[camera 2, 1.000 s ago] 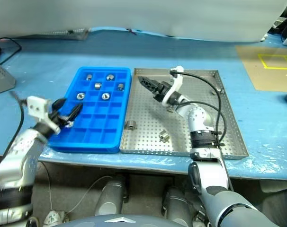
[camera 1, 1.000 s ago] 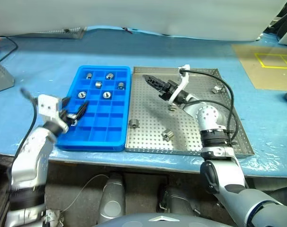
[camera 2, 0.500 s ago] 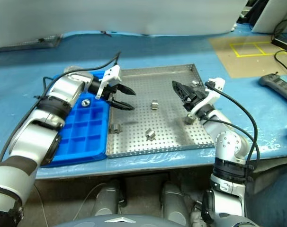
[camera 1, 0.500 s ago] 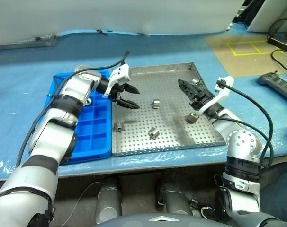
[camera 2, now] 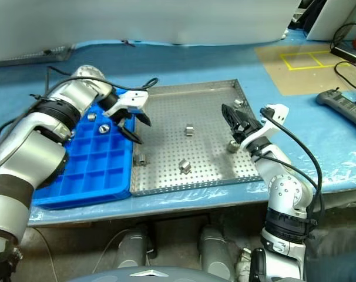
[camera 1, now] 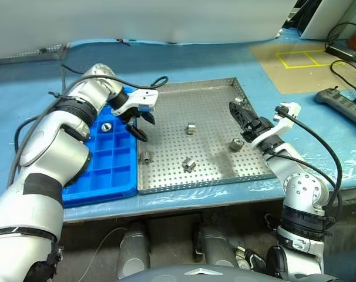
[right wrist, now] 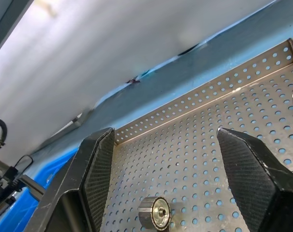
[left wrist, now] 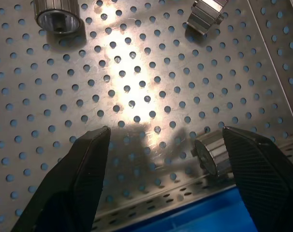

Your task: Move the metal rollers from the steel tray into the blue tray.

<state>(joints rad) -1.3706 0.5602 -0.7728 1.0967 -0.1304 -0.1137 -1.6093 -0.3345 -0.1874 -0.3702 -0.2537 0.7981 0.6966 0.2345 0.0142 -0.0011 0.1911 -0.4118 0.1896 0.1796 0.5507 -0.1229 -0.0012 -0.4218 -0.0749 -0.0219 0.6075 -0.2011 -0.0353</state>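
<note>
The steel tray (camera 1: 213, 94) lies in the middle with several metal rollers loose on its perforated floor: one (camera 1: 191, 128) mid-tray, one (camera 1: 189, 165) nearer me, one (camera 1: 145, 157) by the left rim, one (camera 1: 235, 144) on the right. The blue tray (camera 1: 107, 176) sits to its left, partly behind my left arm, with a roller (camera 1: 106, 126) in a compartment. My left gripper (camera 1: 144, 126) hangs open, pointing down over the steel tray's left edge, with a roller (left wrist: 214, 154) beside one finger. My right gripper (camera 1: 239, 113) is open and empty above the tray's right side, a roller (right wrist: 154, 212) lying ahead of it.
The table is covered in a blue sheet (camera 1: 184, 59). A black handheld device (camera 1: 345, 108) with cables lies at the right. A brown patch on the table with yellow tape (camera 1: 295, 59) is at the far right. A white wall panel (camera 1: 166, 17) runs along the back.
The view has shifted. My left arm swung from the blue tray's near-left corner to the steel tray's left edge and turned downward. My right gripper drew back to the tray's right side.
</note>
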